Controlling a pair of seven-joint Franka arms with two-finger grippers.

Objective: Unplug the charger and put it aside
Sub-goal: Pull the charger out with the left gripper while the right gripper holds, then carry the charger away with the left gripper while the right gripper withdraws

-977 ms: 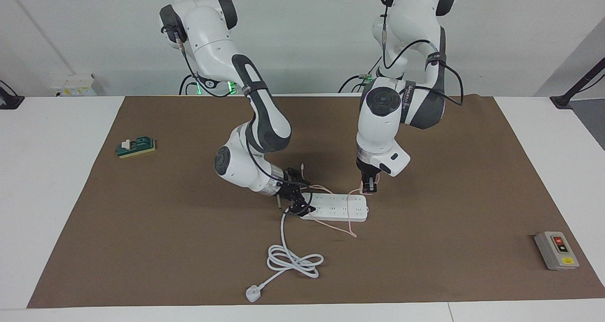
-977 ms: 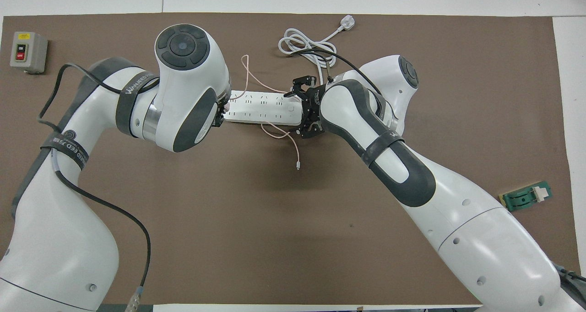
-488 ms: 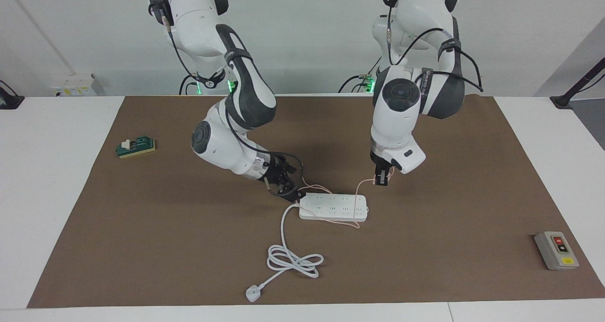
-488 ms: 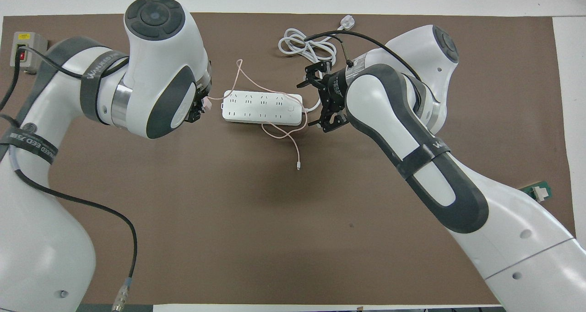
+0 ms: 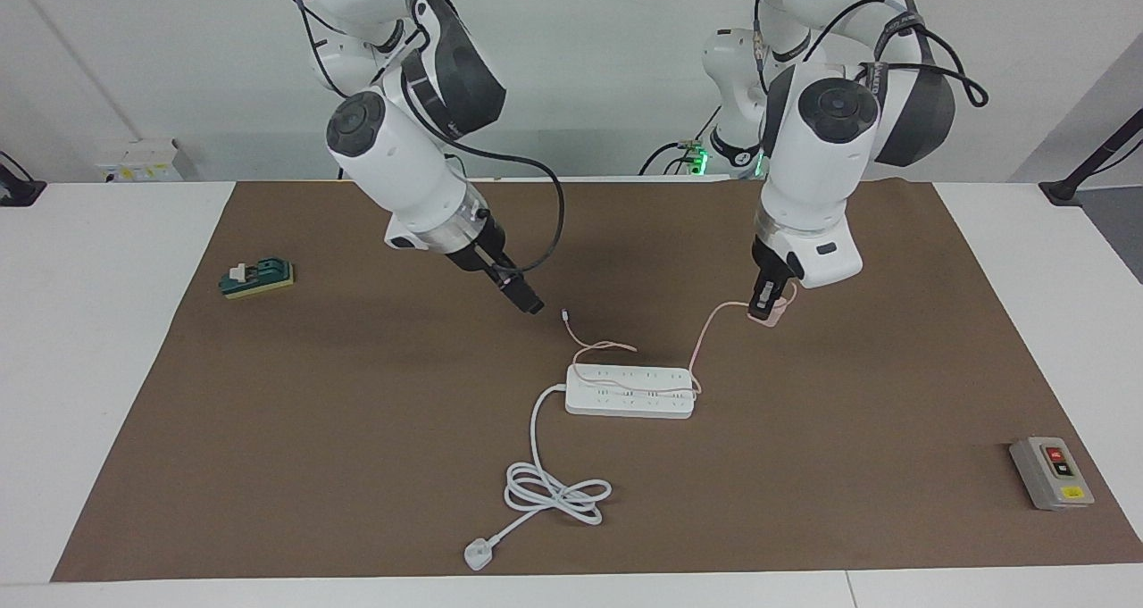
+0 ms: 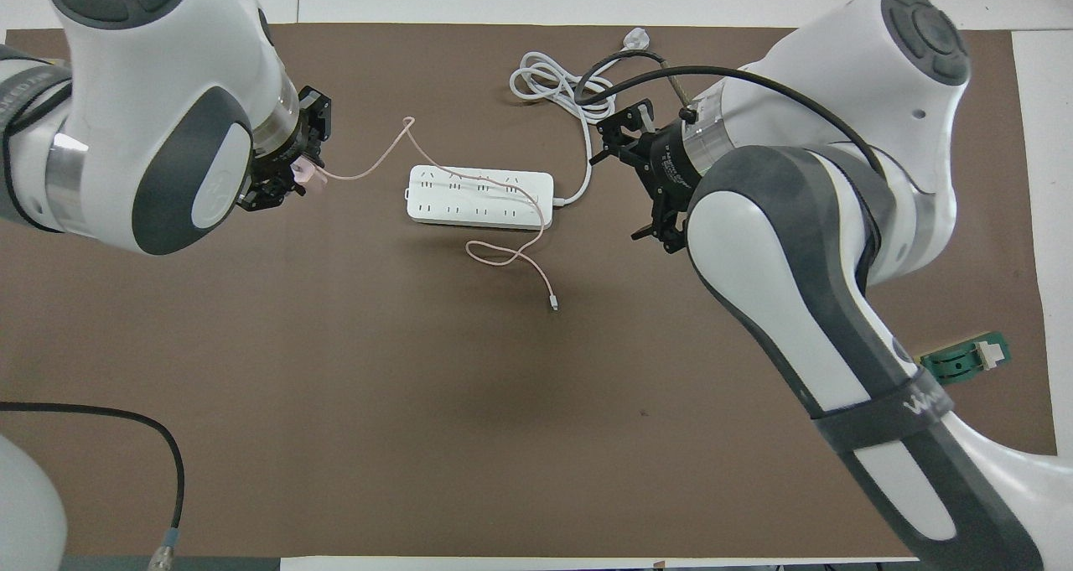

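Note:
My left gripper [image 5: 766, 303] [image 6: 289, 181] is shut on the charger [image 5: 773, 315] [image 6: 306, 171], a small pale pink cube. It holds the cube in the air over the brown mat, off toward the left arm's end from the white power strip [image 5: 630, 391] [image 6: 479, 196]. The charger's thin pink cable [image 5: 705, 340] [image 6: 369, 164] trails down from it and lies across the strip's top. The cable's loose end [image 5: 565, 313] [image 6: 553, 305] rests on the mat nearer to the robots than the strip. My right gripper [image 5: 531, 304] [image 6: 629, 185] hangs in the air over the mat off the strip's cord end, touching nothing.
The strip's thick white cord [image 5: 554, 492] [image 6: 549, 80] lies coiled farther from the robots, ending in a white plug [image 5: 478, 554] [image 6: 637, 36]. A grey switch box [image 5: 1051, 472] sits at the left arm's end, a green block [image 5: 257, 278] [image 6: 964, 360] at the right arm's end.
My left gripper pulled the charger out of the strip and carried it up and toward its own end. My right gripper left the strip's cord end and rose. The cable dragged along.

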